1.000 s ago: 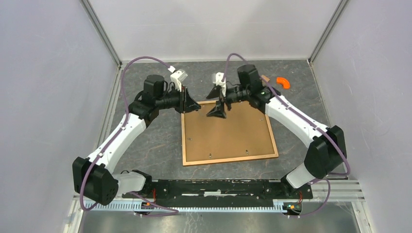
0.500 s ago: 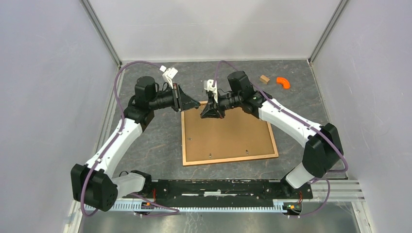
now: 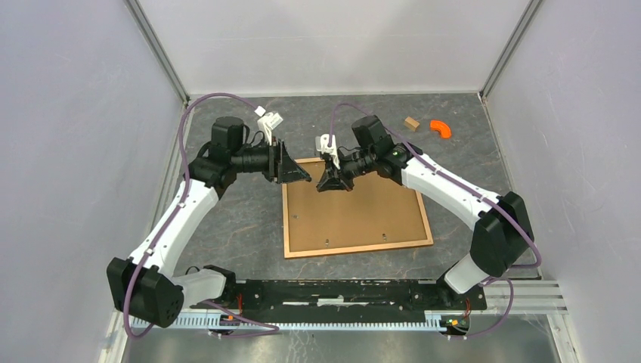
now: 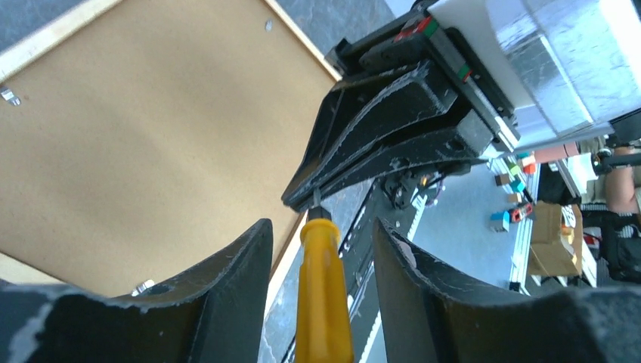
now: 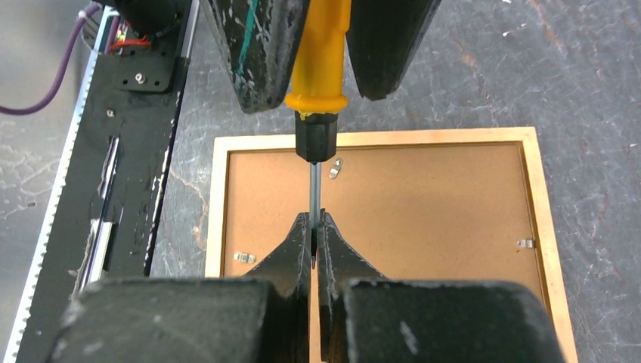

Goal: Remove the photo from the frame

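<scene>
The frame (image 3: 355,246) lies face down on the table with its brown backing board (image 3: 351,212) up, so the photo is hidden. Both grippers meet above its far left corner. In the right wrist view my right gripper (image 5: 313,219) is shut on the thin metal shaft of a yellow-handled screwdriver (image 5: 321,60). My left gripper (image 4: 321,227) is open around the handle (image 4: 323,295), with a gap on each side. Small metal clips (image 5: 335,168) hold the board in the frame's border (image 5: 378,138).
A small wooden block (image 3: 411,122) and an orange curved piece (image 3: 441,128) lie at the back right. The black base rail (image 3: 340,291) runs along the near edge. Walls close in on the left, right and back.
My right gripper moved down and toward the near edge and shut on the screwdriver's shaft. My left gripper's jaws opened off the handle.
</scene>
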